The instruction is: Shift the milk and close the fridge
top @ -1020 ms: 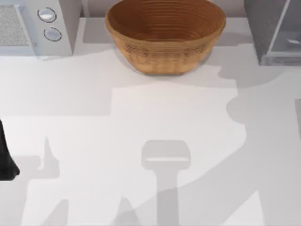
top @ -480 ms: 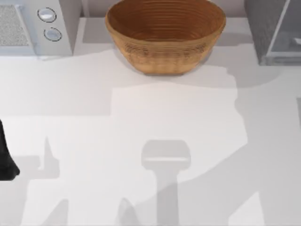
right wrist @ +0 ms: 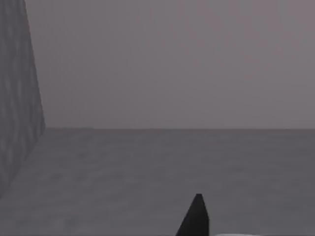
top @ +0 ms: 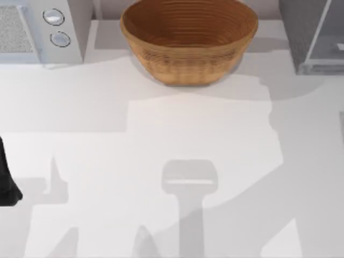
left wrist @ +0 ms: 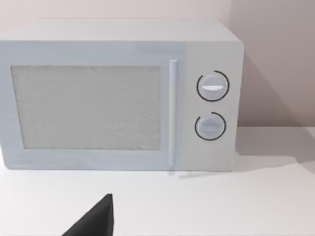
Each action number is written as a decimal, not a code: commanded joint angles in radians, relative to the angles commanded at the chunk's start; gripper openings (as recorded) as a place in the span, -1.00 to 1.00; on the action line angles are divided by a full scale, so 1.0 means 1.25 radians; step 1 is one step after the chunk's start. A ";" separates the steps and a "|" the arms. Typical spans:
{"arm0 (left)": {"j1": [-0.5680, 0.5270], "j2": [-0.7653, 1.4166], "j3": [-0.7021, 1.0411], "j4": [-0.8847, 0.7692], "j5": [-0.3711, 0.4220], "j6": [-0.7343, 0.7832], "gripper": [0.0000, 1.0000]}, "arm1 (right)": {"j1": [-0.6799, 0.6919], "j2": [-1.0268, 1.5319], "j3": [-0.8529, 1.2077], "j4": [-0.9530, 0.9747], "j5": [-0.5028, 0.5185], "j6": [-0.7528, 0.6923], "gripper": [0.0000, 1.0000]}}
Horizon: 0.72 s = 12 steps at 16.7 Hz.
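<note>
From above, the large grey box-like fridge [top: 314, 35] occupies the desk's [top: 161, 123] far right corner; the left wrist view faces a white two-knob microwave [left wrist: 118, 96]; jaw states cannot be told.

**Three cameras: one overhead, two at the wrists**

The top view looks straight down on the white table [top: 161, 134], taking in the white box with two knobs [top: 48, 27] at far left, the woven basket [top: 188, 37] at far centre and the grey fridge [top: 312, 32] at far right. The left wrist view sits low and close, facing the front of that white box [left wrist: 118, 98], which it shares with the top view. The right wrist view is dim, looking low along a grey surface beside a grey wall [right wrist: 17, 98].
</note>
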 joint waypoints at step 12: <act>0.000 0.000 0.000 0.000 0.000 0.000 1.00 | 0.000 0.000 0.000 0.000 0.000 0.000 1.00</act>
